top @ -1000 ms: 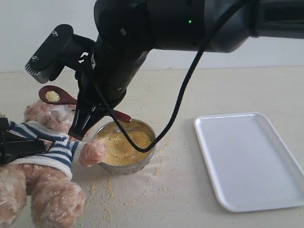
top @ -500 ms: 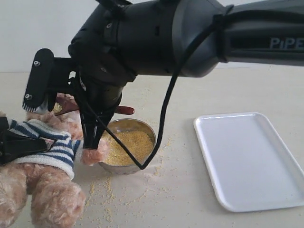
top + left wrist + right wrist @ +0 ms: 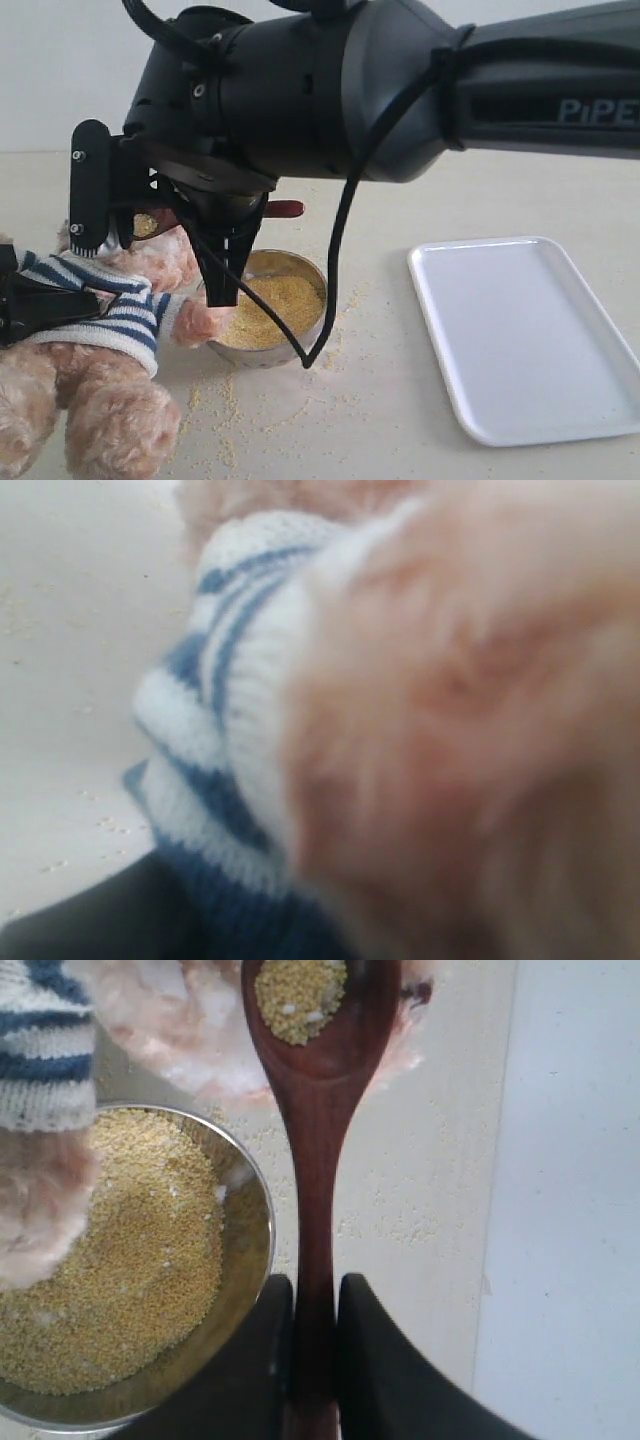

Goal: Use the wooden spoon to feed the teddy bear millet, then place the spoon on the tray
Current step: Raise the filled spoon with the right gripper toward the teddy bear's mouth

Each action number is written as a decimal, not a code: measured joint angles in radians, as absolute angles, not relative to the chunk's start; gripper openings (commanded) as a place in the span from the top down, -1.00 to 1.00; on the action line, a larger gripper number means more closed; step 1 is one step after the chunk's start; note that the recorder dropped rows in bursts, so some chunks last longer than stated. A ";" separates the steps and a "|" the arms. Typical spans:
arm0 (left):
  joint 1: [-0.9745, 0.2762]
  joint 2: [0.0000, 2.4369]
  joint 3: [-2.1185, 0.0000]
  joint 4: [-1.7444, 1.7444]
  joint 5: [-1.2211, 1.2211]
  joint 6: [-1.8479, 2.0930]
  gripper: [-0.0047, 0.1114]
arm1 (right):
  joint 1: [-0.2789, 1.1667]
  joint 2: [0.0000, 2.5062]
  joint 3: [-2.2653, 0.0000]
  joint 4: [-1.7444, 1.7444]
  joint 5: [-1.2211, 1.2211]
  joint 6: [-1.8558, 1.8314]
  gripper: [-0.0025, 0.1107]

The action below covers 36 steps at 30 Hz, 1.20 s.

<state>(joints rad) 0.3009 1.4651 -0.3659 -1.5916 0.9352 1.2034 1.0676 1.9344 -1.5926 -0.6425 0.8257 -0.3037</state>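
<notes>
The smooth, dark reddish wooden spoon [image 3: 318, 1160] is clamped by its slim handle between the near-closed jaws of the right tool [image 3: 315, 1305]. It is held level, with its long axis pointing at the fluffy teddy bear [image 3: 110, 410]. The oval bowl, heaped with fine yellow millet [image 3: 300, 995], is at the pale muzzle. The left tool [image 3: 60, 303] is laid against the striped knit shirt; its grip cannot be told.
</notes>
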 measured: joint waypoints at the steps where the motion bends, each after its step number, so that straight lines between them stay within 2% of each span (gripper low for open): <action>1: 0.301 1.465 -0.366 -1.592 0.937 1.203 0.83 | 1.068 1.934 -1.593 -0.644 0.826 -0.304 0.96; 10: 0.301 1.470 -0.366 -1.592 0.977 1.209 0.83 | 1.123 1.934 -1.573 -0.817 0.834 -0.299 0.96; 24: 0.301 1.650 -0.368 -1.606 1.139 1.260 0.83 | 1.147 1.934 -1.563 -0.958 0.868 -0.224 0.96; 36: 0.421 1.653 -0.371 -1.614 1.180 1.268 0.83 | 1.148 1.934 -1.563 -0.972 0.894 -0.241 0.96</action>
